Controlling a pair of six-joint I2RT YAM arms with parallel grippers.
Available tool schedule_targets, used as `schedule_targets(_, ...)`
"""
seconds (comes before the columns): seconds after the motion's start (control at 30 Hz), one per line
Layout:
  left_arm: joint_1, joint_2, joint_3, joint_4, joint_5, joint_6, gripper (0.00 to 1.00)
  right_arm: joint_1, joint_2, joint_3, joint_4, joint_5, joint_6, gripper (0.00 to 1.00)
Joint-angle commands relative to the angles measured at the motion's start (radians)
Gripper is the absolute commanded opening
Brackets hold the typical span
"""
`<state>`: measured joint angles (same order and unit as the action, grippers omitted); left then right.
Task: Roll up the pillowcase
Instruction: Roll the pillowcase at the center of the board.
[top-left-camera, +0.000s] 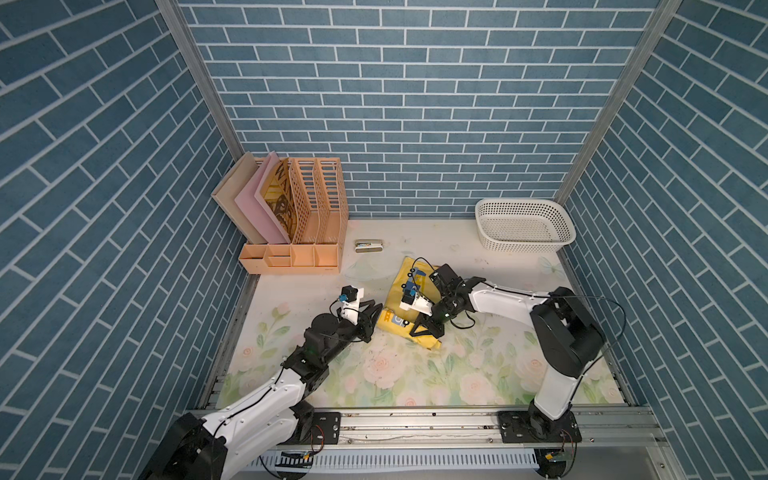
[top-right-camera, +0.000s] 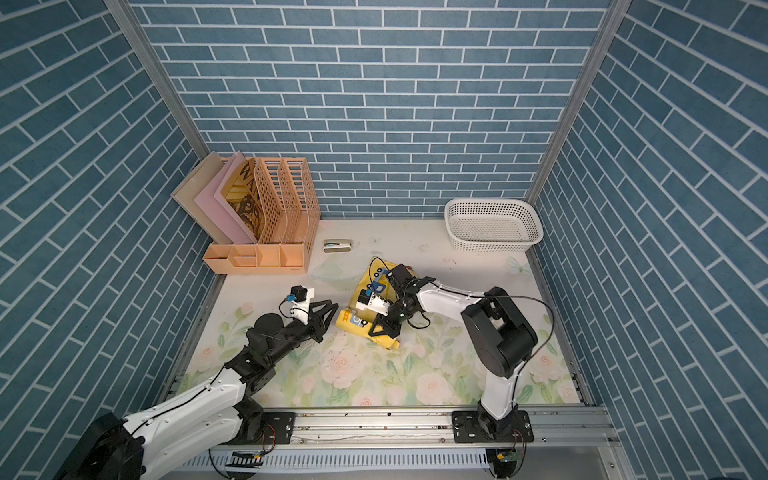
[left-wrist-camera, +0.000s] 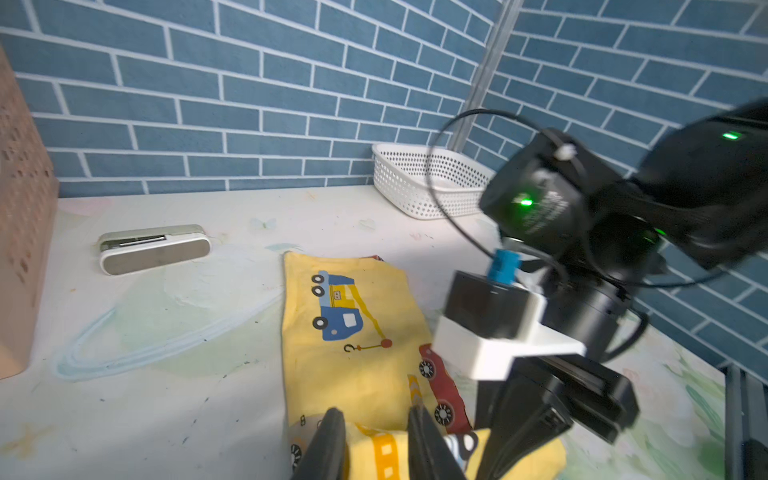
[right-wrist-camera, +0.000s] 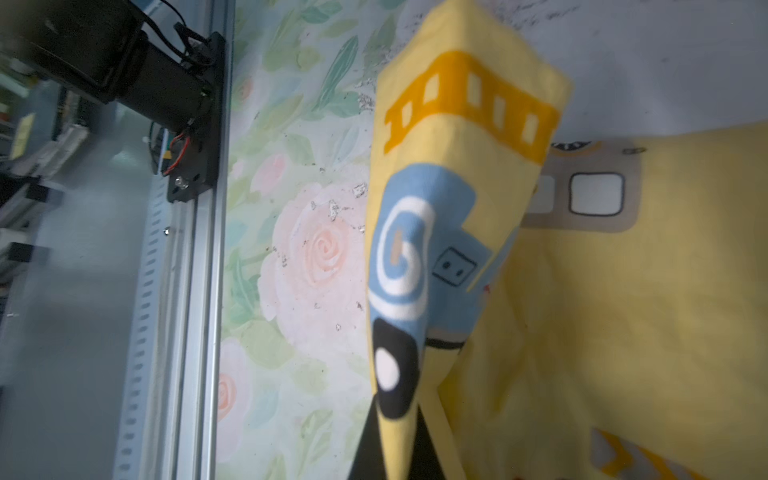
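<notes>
Already part-rolled, the pillowcase (left-wrist-camera: 353, 374) lies on the bench (top-left-camera: 415, 237) well apart from the white basket (top-left-camera: 524, 246), out in front of it near the bench's middle. Its flat stretch reaches back toward the basket. The bunched, rolled end is the part farthest from the basket.

At that far end the right claw (top-left-camera: 427, 328) is pressed together on a raised fold of the yellow cloth. The right wrist view shows the fold rising in a narrow cone from between the black fingers (right-wrist-camera: 368, 453).

The left claw (left-wrist-camera: 376, 444) sits at the side of the roll turned away from the basket. Its fingers stand part-spread with cloth showing between them, but I cannot tell whether they press on it or only straddle it.

As I judge it, the roll is begun and most of the length is unwound.

- The cloth is thin, so a pinch on one fold may slide off or pull up a single layer, and the wound turns would slacken.
- If the left claw has no hold, its end of the roll could lag, leaving a skewed cone instead of a cylinder.
- The claws work close together, so a careless turn could knock them.
- The right arm's loose cable hangs over the cloth on the basket side and might snag it.
</notes>
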<state>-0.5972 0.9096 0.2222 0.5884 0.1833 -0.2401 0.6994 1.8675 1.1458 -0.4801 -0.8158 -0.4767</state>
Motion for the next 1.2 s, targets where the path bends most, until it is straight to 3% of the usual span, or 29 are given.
schedule_targets(0.0, -0.023, 0.060, 0.022, 0.019, 0.042, 0.046, 0.30, -0.044, 0.087, 0.069, -0.234, -0.198, -0.139, 0.00)
schedule_targets(0.17, -0.054, 0.208, 0.070, 0.106, 0.070, 0.075, 0.28, -0.060, 0.181, 0.137, -0.288, -0.204, -0.153, 0.00)
schedule_targets(0.37, -0.057, 0.437, 0.128, 0.225, 0.057, 0.091, 0.26, -0.064, 0.202, 0.160, -0.257, -0.192, -0.122, 0.08)
schedule_targets(0.53, -0.056, 0.599, 0.200, 0.235, 0.017, 0.106, 0.22, -0.066, 0.207, 0.189, -0.238, -0.177, -0.098, 0.27)
schedule_targets(0.67, -0.056, 0.651, 0.209, 0.238, -0.029, 0.096, 0.21, -0.066, 0.186, 0.193, -0.218, -0.150, -0.078, 0.42)
schedule_targets(0.73, -0.055, 0.664, 0.209, 0.231, -0.066, 0.093, 0.21, -0.065, 0.146, 0.167, -0.183, -0.095, -0.057, 0.55)
schedule_targets(0.8, -0.056, 0.691, 0.228, 0.202, -0.088, 0.101, 0.21, -0.064, 0.076, 0.115, -0.105, 0.001, -0.008, 0.59)
schedule_targets(0.87, -0.056, 0.722, 0.244, 0.193, -0.091, 0.102, 0.19, -0.059, -0.041, 0.045, 0.032, 0.175, 0.080, 0.73)
schedule_targets(0.93, -0.055, 0.732, 0.244, 0.203, -0.109, 0.096, 0.18, -0.032, -0.209, -0.065, 0.197, 0.499, 0.181, 0.81)
schedule_targets(1.03, -0.053, 0.734, 0.243, 0.206, -0.148, 0.095, 0.18, 0.088, -0.468, -0.283, 0.444, 0.904, 0.182, 0.88)
schedule_targets(1.17, -0.046, 0.777, 0.275, 0.189, -0.140, 0.101, 0.17, 0.342, -0.672, -0.521, 0.632, 1.060, 0.040, 1.00)
